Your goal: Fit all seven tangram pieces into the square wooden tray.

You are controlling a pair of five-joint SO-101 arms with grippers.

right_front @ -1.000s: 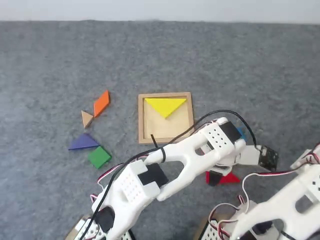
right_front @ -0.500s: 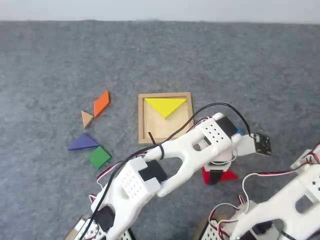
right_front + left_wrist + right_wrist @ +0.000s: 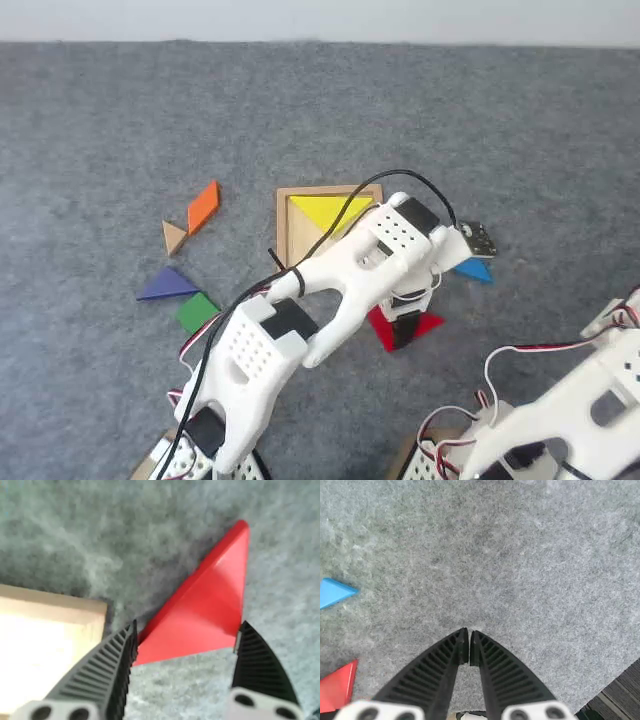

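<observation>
Left gripper (image 3: 189,630) open around red triangle (image 3: 210,605), just off the near right corner of the wooden tray (image 3: 281,240).
Right gripper (image 3: 470,635): fingers together over grey mat (image 3: 520,555). Tray holds yellow triangle (image 3: 325,212) at its far side. Blue triangle (image 3: 472,270) right of tray. Orange parallelogram (image 3: 203,206), tan triangle (image 3: 174,237), purple triangle (image 3: 167,286), green square (image 3: 198,312) well left.

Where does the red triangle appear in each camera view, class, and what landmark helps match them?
High view: red triangle lies on the mat off the wooden tray's near right corner, under the left gripper.
Left wrist view: centre, between the jaws, beside the tray's corner.
Right wrist view: one red corner at the picture's edge, aside from the right gripper.
Shared landmark: the tray, in high and left wrist views.
</observation>
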